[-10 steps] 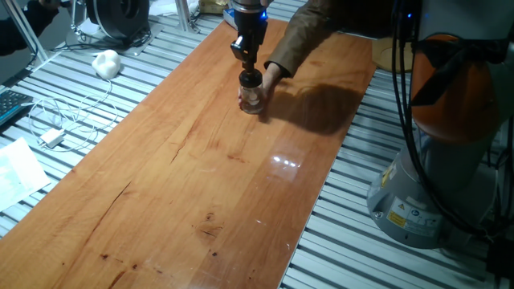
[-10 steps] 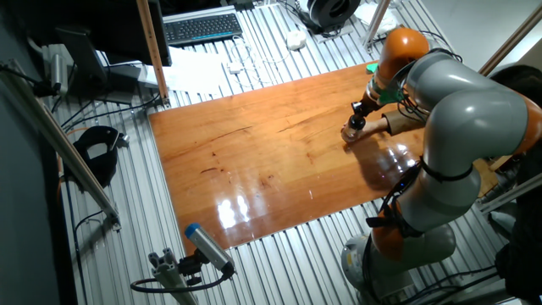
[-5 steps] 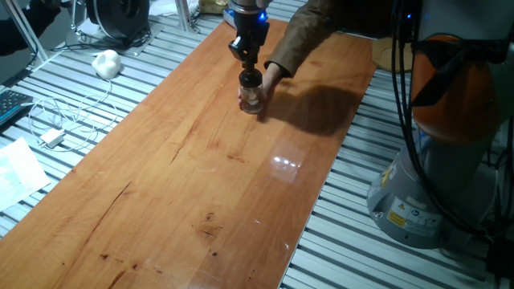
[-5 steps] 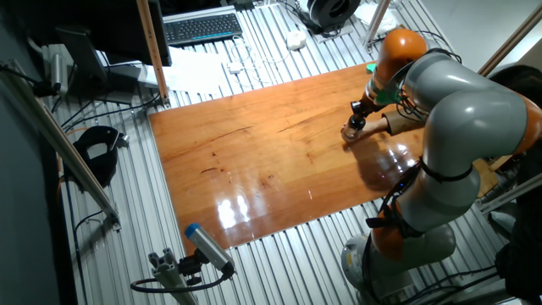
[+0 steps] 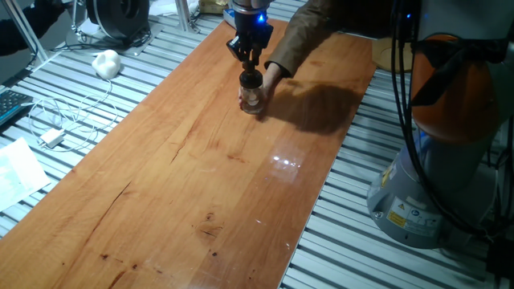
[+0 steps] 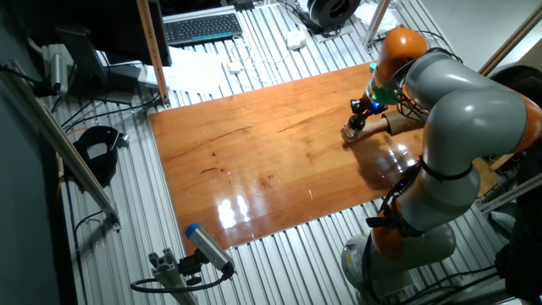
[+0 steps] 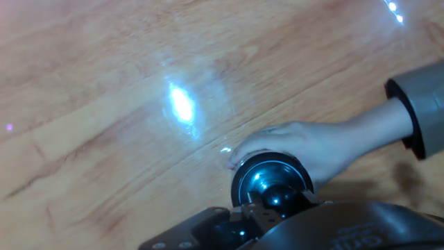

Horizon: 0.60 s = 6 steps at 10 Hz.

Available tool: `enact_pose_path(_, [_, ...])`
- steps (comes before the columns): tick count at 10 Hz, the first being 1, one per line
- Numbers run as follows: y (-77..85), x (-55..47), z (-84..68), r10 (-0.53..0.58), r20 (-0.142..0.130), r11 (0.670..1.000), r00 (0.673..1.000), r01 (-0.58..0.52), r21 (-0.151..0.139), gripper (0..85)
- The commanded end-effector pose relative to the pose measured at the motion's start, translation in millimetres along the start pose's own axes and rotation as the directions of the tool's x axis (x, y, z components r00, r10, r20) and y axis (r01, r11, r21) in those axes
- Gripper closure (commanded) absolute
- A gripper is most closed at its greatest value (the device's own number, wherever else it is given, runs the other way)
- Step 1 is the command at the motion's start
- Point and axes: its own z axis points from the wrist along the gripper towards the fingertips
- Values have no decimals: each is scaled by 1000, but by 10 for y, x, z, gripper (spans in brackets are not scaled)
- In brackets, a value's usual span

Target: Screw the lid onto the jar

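The clear glass jar (image 5: pixel 251 99) stands on the wooden table (image 5: pixel 185 160) at its far end. The black lid (image 5: pixel 251 79) sits on top of the jar. My gripper (image 5: pixel 250 67) is straight above it, shut on the lid's knob. In the hand view the round lid (image 7: pixel 243 182) lies just under my gripper (image 7: pixel 272 200), and the jar is hidden below it. A person's hand (image 5: pixel 275 77) holds the jar from the right, also seen in the hand view (image 7: pixel 305 149). In the other fixed view my gripper (image 6: pixel 356 119) stands over the jar (image 6: pixel 348 134).
The person's brown sleeve (image 5: pixel 309 28) reaches in over the far right of the table. The robot base (image 5: pixel 446 120) stands to the right of the table. A white cable and adapter (image 5: pixel 52 136) lie off the table's left edge.
My gripper has turned about its upright axis on the lid. The jar and the person's hand stay where they were.
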Motion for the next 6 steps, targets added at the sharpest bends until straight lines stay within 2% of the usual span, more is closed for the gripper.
enact_pose_path(1, [-2,6,5,207,10,978,978,-207,14,850])
enact_pose_path(4, [8,13,12,324,22,946,946,-324,20,850])
enact_pose_path(6, [11,13,11,401,32,916,915,-401,3,850])
